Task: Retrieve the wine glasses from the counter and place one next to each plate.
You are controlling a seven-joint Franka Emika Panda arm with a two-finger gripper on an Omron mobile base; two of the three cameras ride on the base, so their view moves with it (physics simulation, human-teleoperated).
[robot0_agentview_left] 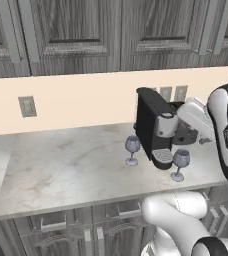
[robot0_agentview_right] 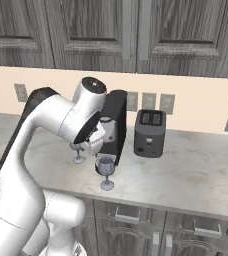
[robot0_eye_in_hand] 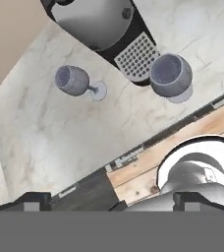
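- The jaws stand wide apart and hold nothing; in the hand view only their dark tips show along the bottom edge, high above the desk [robot0_eye_in_hand: 45, 142].
- In that view the near glass [robot0_eye_in_hand: 170, 75] sits at upper right, seen from above into its bowl, just beside the coffee machine's [robot0_eye_in_hand: 109, 29] drip grille.
- The far glass [robot0_eye_in_hand: 72, 80] sits at upper left, well apart from the first, on the machine's other side.
- In the left base view, the near glass [robot0_agentview_left: 180, 163] stands upright at centre right, close to the desk's front edge; the far glass [robot0_agentview_left: 132, 149] stands left of the machine.
- Both look light, thin-walled and brittle, and top-heavy on a narrow stem, so likely to tip if nudged.
- Smooth blue-grey glass will probably slip; I would close gently around the bowl or on the stem just beneath it.
- The near glass looks the easier reach, though the machine crowds one side of it.
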